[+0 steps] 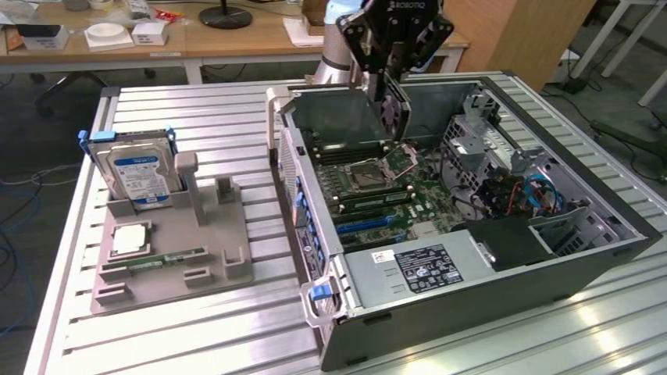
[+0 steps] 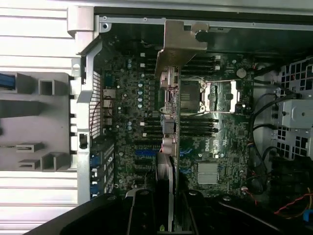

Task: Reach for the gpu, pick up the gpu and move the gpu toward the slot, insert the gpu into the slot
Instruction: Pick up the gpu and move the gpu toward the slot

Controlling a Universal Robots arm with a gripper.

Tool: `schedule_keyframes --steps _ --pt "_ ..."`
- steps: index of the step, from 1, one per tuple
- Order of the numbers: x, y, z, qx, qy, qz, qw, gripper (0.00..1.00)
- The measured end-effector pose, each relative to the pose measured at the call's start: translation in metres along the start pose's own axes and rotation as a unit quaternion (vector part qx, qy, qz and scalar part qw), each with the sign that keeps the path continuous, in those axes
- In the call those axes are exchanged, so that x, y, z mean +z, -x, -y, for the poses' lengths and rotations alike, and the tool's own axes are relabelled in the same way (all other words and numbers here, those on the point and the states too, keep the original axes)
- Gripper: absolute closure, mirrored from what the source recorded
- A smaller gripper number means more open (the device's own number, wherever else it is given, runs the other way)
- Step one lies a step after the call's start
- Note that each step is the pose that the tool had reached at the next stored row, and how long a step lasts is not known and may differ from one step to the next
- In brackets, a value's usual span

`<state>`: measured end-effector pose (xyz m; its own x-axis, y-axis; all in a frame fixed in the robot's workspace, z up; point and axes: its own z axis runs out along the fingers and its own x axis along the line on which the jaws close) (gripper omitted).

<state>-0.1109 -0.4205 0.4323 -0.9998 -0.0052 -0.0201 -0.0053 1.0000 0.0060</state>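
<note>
Carry step: gripper point(image 1: 390, 72) jaws clenched on the gpu point(image 1: 396, 117), hanging edge-down over the open case point(image 1: 583, 266), unseated; insertion likely calls for squaring its edge over the slot point(image 1: 367, 223).

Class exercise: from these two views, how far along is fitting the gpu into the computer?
Done: the gpu is picked up and hangs over the open case. In hand: the gripper grips it edge-down above the motherboard. Left: it is not seated in any slot yet.
</note>
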Motion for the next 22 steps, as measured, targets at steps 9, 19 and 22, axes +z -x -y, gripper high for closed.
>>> schedule_keyframes --steps 9,19,22 --pt "0.0008 0.020 0.0001 0.000 0.0000 0.0000 1.0000 0.73" --pt "0.0020 0.040 0.0002 -0.001 0.0000 0.0000 1.0000 0.73" --pt "0.0024 0.049 0.0003 -0.001 0.0000 0.0000 1.0000 0.73"
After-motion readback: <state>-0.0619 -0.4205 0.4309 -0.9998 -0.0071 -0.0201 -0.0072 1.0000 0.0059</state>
